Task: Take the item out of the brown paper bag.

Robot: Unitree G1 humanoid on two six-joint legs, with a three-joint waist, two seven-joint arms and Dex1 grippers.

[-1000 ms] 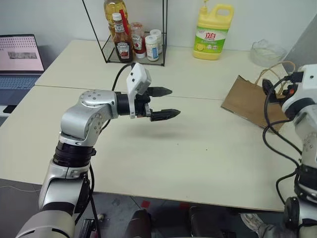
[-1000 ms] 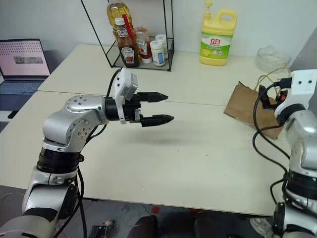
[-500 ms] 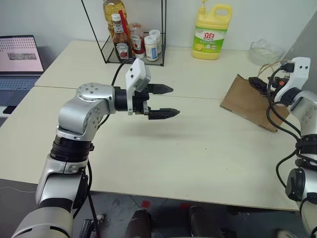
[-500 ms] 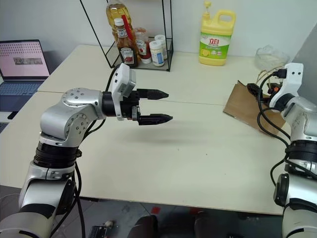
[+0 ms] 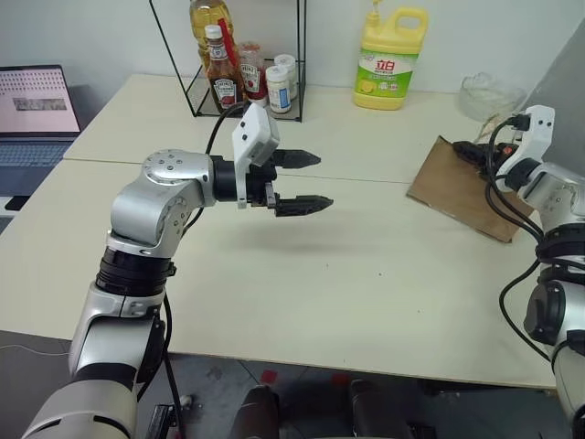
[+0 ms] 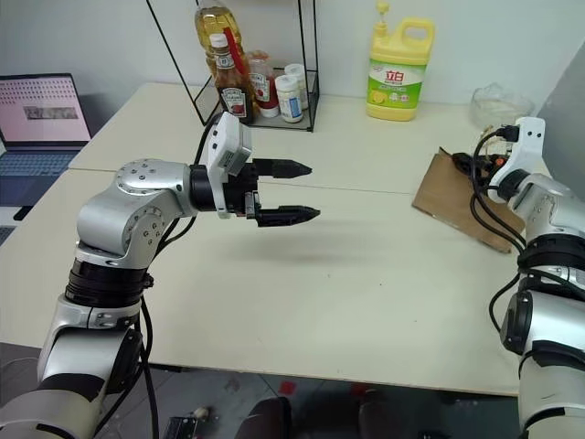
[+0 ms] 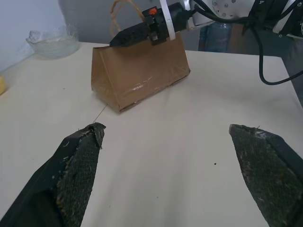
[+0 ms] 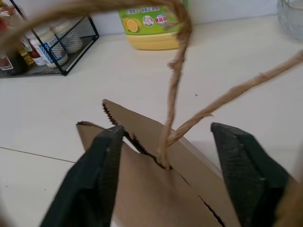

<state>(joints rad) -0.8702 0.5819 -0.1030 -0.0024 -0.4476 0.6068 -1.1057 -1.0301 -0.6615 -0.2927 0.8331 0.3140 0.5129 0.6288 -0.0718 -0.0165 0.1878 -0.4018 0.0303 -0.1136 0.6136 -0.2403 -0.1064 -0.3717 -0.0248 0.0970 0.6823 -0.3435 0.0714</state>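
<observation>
Table (image 5: 366, 274) comes first, pale and wide, with a seam across it. Over its middle hangs the left gripper (image 5: 324, 181). It points toward the right side, and its two black fingers stand wide apart. It holds nothing, and it is well apart from the bag.

Farther back on the right is the bag (image 5: 457, 187), brown and creased. It rests on the table with its mouth and its rope handles (image 8: 175, 85) at the far right end. The right gripper (image 8: 166, 128) is right at that mouth. Its fingers are partly apart, one on each side of the bag's torn top edge. One handle strand runs up between the fingers and touches neither of them. The gripper has no hold on anything. I cannot tell what is inside the bag, so I cannot say where the bottle is.

At the far edge stands a black wire rack (image 5: 192, 91) with a ketchup bottle (image 5: 224, 78) and small jars in it. To its right are a yellow jug (image 5: 391, 59) and a glass bowl (image 5: 494, 96). A laptop (image 5: 35, 101) is open at the far left.
</observation>
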